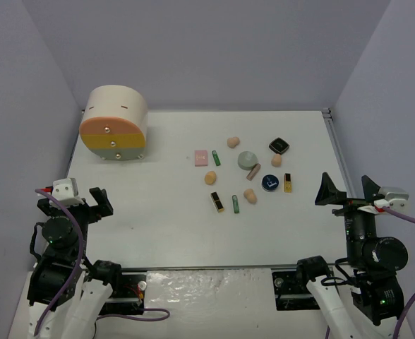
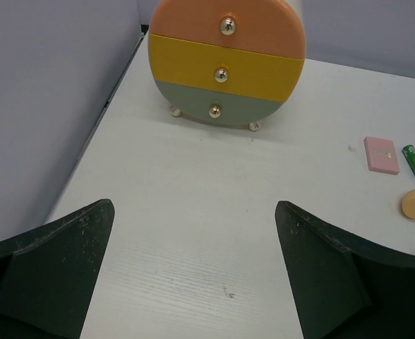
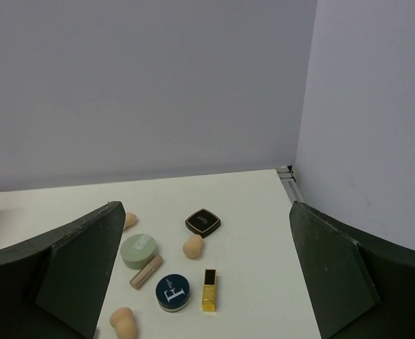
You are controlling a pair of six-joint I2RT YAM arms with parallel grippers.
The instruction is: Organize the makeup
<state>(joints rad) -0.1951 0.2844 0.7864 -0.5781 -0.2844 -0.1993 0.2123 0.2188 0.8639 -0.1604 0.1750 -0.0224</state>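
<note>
- Makeup (image 1: 247,159) lies scattered on the counter (image 1: 158,219), right of centre, touched by neither pincer.
- Left pincer (image 2: 195,212): jaws spread wide, empty, over bare counter near the left edge.
- Right pincer (image 3: 207,208): jaws spread wide, empty, near the right edge.
- Nearest it: gold-black tube (image 3: 209,289), blue compact (image 3: 173,292), black square compact (image 3: 202,222).
- Farther left: sage compact (image 3: 137,250), then pink square compact (image 1: 201,157) beside a green tube (image 1: 217,158).
- Drawer box (image 2: 225,63) stands far left, drawers closed, well apart from the makeup.

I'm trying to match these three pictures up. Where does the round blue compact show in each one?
Top view: the blue compact lies right of the middle.
Left wrist view: not in it.
Right wrist view: bottom, left of the middle.
Shared landmark: the gold-black tube, just right of it in both.
</note>
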